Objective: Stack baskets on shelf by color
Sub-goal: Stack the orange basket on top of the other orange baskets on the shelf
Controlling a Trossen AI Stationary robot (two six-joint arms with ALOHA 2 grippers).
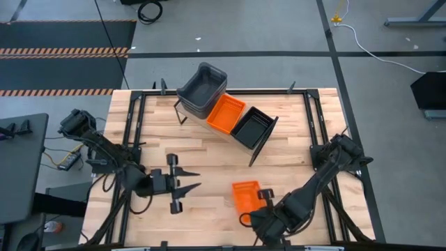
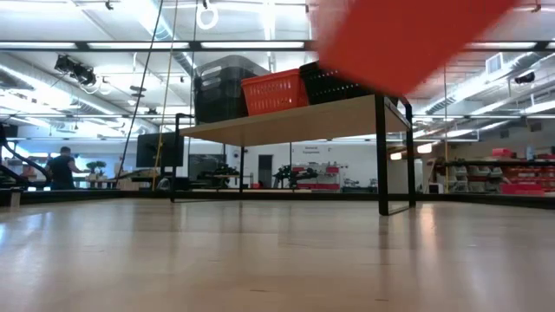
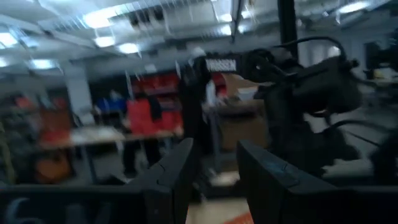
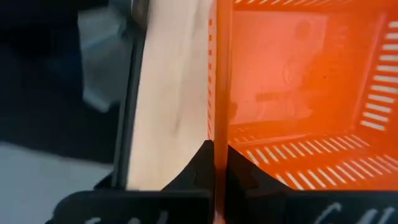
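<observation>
A bright orange basket (image 1: 244, 195) hangs above the table's near right part, with my right gripper (image 1: 265, 198) shut on it; in the low view it shows as an orange blur (image 2: 408, 35) high over the tabletop. The shelf (image 2: 295, 121) stands at the far middle. On it rest stacked grey baskets (image 1: 202, 89), an orange basket (image 1: 225, 113) and a black basket (image 1: 252, 127), side by side. My left gripper (image 1: 190, 180) hovers open at the near left, pointing toward the right arm, with nothing between its fingers. My right gripper pinches one side wall of the orange basket at its rim (image 4: 219, 124), one finger inside the basket and one outside. The fingers come from above, slanting down. The basket is lifted clear of the table, its open side facing up.
The shelf's black end frames (image 1: 263, 143) stand out over the slatted tabletop (image 1: 209, 153). Black rails (image 1: 132, 139) run along the table's left and right sides. Bare wood lies between the shelf and both grippers.
</observation>
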